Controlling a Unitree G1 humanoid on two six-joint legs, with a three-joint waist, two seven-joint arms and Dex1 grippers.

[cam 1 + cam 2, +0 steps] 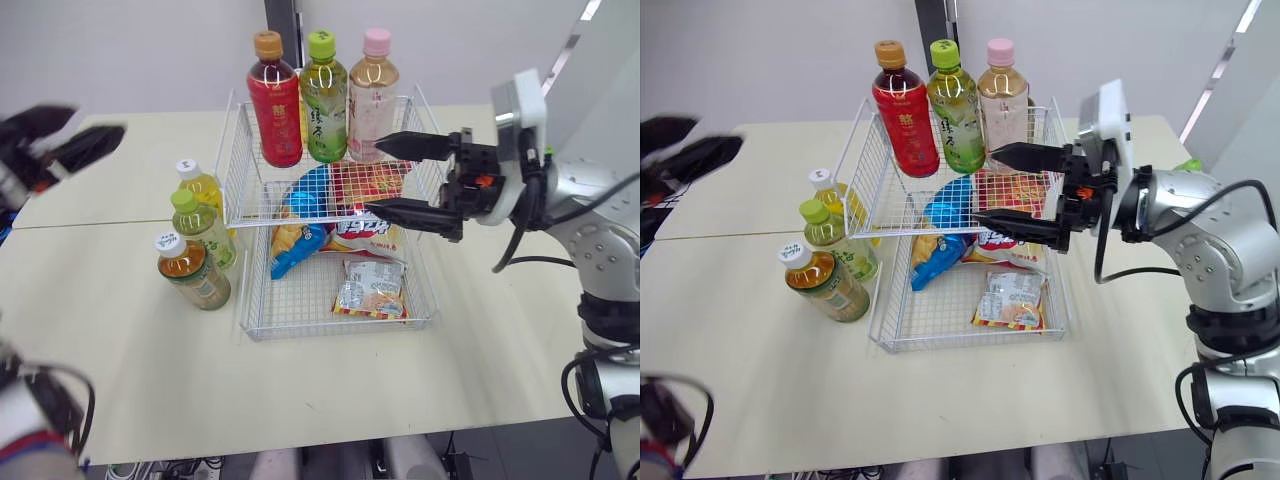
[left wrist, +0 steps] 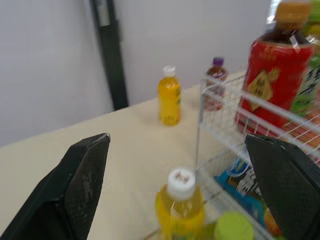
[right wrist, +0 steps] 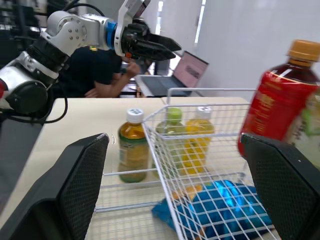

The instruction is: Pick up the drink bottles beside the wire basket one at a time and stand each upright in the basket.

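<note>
Both my right gripper (image 1: 380, 178) and left gripper (image 1: 95, 125) are hanging wide open, empty. Three bottles (image 1: 200, 245) are standing just beside the basket (image 1: 250, 300) (three inside already), so I'm judging a left-arm reach next.

Table (image 1: 120, 380): pale cream top, matte; a seam (image 1: 100, 225) crosses its left part where two tops meet.
Wall (image 1: 130, 50): plain, light grey-white, behind the table.
Post (image 1: 283, 15): dark, upright, against the wall.
Laptop (image 3: 186, 70): open, on a farther desk; a person (image 3: 92, 70) in dark clothing sits beside it.
Light: bright, even.
</note>
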